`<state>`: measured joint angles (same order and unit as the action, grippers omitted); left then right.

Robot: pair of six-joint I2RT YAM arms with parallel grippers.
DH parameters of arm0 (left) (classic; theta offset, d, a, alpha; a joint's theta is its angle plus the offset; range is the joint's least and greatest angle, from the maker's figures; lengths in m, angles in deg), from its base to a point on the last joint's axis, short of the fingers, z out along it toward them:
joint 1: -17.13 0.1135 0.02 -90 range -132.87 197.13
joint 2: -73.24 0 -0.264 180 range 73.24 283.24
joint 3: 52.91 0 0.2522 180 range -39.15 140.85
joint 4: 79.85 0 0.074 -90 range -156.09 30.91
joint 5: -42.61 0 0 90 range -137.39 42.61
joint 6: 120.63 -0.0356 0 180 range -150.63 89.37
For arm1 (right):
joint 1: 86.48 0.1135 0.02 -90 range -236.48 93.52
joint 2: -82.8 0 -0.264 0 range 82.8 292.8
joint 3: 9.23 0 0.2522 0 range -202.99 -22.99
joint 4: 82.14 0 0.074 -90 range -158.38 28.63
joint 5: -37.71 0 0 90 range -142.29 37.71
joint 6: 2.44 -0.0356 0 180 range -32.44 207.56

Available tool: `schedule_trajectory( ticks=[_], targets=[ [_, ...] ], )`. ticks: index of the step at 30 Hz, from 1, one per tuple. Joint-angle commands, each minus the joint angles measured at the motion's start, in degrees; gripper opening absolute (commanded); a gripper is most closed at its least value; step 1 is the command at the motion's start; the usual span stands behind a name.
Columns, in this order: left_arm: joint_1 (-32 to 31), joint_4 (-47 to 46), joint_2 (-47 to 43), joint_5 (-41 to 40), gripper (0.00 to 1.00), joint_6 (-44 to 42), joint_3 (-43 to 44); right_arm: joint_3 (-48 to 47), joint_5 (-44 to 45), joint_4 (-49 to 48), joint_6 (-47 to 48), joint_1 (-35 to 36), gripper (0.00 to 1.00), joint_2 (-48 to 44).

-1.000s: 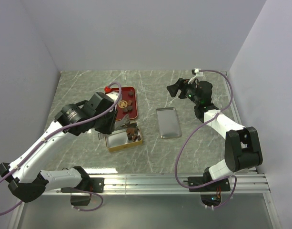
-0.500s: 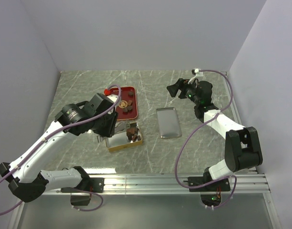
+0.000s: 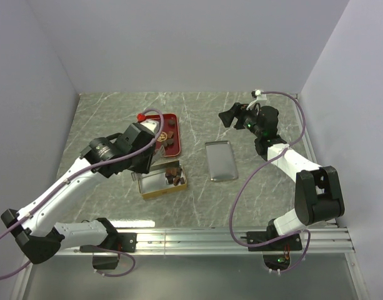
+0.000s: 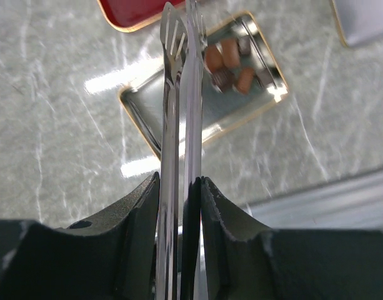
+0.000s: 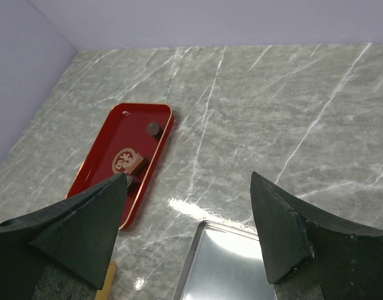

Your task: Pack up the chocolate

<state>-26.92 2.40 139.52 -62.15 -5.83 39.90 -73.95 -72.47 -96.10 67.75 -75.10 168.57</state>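
Left wrist view: the left tool (image 4: 180,189) was clenched on metal tongs (image 4: 179,94), tips just past the gold tin (image 4: 141,103), where some chocolate (image 4: 232,62) sat at one end. More pieces lay on the red tray (image 5: 104,156). The right tool (image 5: 188,194) hung spread wide, empty.

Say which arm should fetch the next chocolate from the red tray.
Left. The left pincer grips the tongs by the red tray and tin; the right pincer hangs open and empty, farther off.

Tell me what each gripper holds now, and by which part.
The left gripper holds metal tongs, clamped by their handle end. The right gripper is open and holds nothing.
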Motion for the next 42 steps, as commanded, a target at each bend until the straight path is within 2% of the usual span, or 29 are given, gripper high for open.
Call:
schedule_trajectory(
  ticks=[1, 6, 14, 26, 42],
  targets=[
    [0.02, -9.4, 0.69, -6.76, 0.36, 0.43, -2.48, -1.43, 0.14, -0.84, 1.0, 0.4, 0.86, -0.35],
    [0.11, -16.89, 4.2, -13.26, 0.37, -0.54, -4.6, -1.51, 1.29, -0.22, 1.53, 0.31, 0.86, -1.05],
    [0.37, -15.4, 16.67, -22.32, 0.4, -3.09, 0.93, -0.63, 1.9, 0.04, 1.88, 0.4, 0.86, -2.19],
    [1.86, -19.62, 18.88, -12.84, 0.47, -7.83, 2.34, -0.37, 4.1, 0.74, 3.38, 0.23, 0.87, -3.86],
    [4.06, -15.93, 24.33, -9.85, 0.47, -11.17, 3.39, -1.16, 3.84, 0.92, 3.11, -1.71, 0.87, -3.16]
  ],
)
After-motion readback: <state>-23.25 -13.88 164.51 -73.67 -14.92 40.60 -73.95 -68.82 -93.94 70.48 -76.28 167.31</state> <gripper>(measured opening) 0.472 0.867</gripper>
